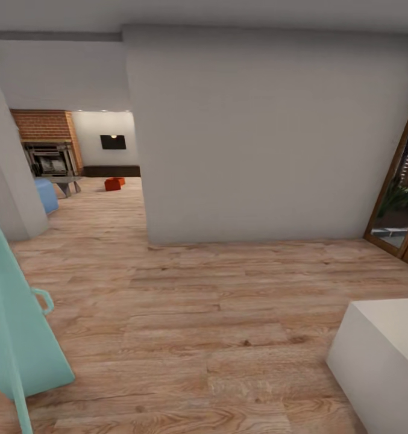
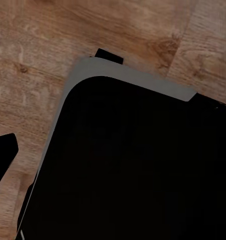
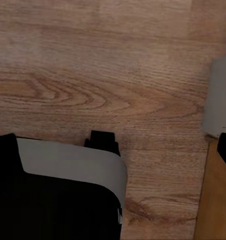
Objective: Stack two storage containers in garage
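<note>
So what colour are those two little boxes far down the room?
Orange-red, the two storage containers, best in the head view.

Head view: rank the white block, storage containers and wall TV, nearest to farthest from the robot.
1. white block: lower right, close to the robot.
2. storage containers: on the wood floor, far through the opening at left.
3. TV: on the far wall beyond them.

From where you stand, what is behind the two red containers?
Behind the containers runs a low dark cabinet along a white wall with a black TV. The near wall covers the room's right part.
</note>
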{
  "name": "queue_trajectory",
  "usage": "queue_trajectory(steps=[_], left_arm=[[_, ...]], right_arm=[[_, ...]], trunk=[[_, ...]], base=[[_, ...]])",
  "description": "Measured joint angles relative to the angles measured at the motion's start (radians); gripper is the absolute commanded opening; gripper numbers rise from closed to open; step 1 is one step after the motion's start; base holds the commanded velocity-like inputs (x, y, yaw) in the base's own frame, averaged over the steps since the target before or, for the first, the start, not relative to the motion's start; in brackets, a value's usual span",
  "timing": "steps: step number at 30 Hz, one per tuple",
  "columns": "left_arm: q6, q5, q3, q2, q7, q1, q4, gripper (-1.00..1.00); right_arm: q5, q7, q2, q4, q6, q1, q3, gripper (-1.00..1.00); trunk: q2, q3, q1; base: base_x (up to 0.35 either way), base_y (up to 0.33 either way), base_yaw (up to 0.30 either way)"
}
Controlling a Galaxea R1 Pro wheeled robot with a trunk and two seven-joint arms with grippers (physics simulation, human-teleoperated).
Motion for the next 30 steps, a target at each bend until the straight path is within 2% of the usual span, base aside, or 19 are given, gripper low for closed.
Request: queue_trajectory(steps=[13,22,30], left_arm=[[-0.007,0.002,0.001,-0.001,0.000,0.000,0.000,1.00],[-0.012,0.002,0.003,-0.002,0.000,0.000,0.000,1.00],[-0.012,0.004,0.004,-0.003,0.000,0.000,0.000,1.00]], right_arm=[[0.001,-0.010,-0.002,0.000,0.000,0.000,-0.001,1.00],[-0.001,-0.011,0.012,-0.002,-0.001,0.000,-0.005,1.00],[0.002,-0.012,0.010,-0.003,-0.002,0.000,-0.004,1.00]], trunk=[[0.000,0.000,0.000],[0.000,0.000,0.000],[0.000,0.000,0.000]], base=[[0.322,0.000,0.000],[0.322,0.000,0.000],[0.322,0.000,0.000]])
